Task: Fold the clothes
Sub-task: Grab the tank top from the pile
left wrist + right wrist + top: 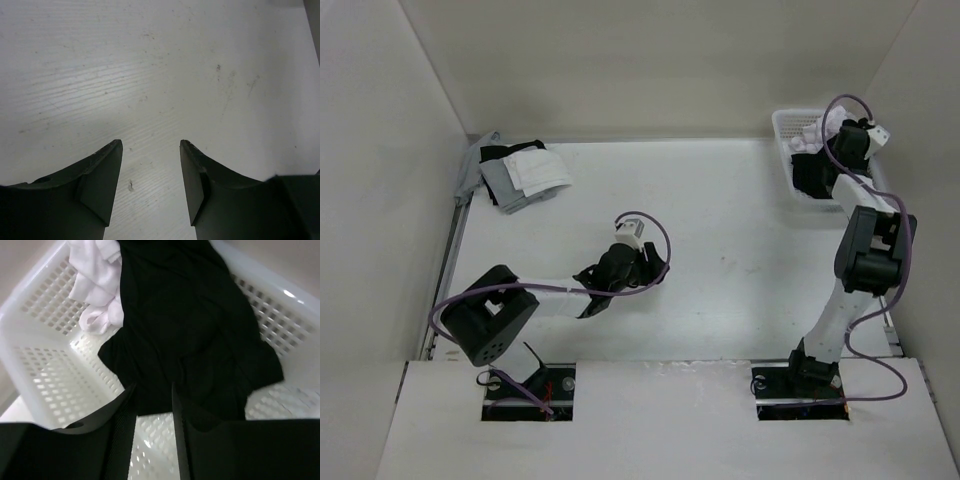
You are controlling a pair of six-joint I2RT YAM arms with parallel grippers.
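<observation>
Left gripper [150,145] is well left of the basket [45,365], jaws part-open over bare table [150,60], empty. Black garment [190,325] lies crumpled inside the basket beside a white cloth [95,285], its long run leading straight away from the right gripper [152,386]. That gripper hangs just above it, part-open, nothing pinched. Right arm is nearer.

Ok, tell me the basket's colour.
The basket is white, seen best from the right wrist view.

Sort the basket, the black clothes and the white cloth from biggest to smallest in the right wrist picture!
1. basket, filling nearly the whole view
2. black clothes, lying inside it
3. white cloth, bunched in a corner
</observation>
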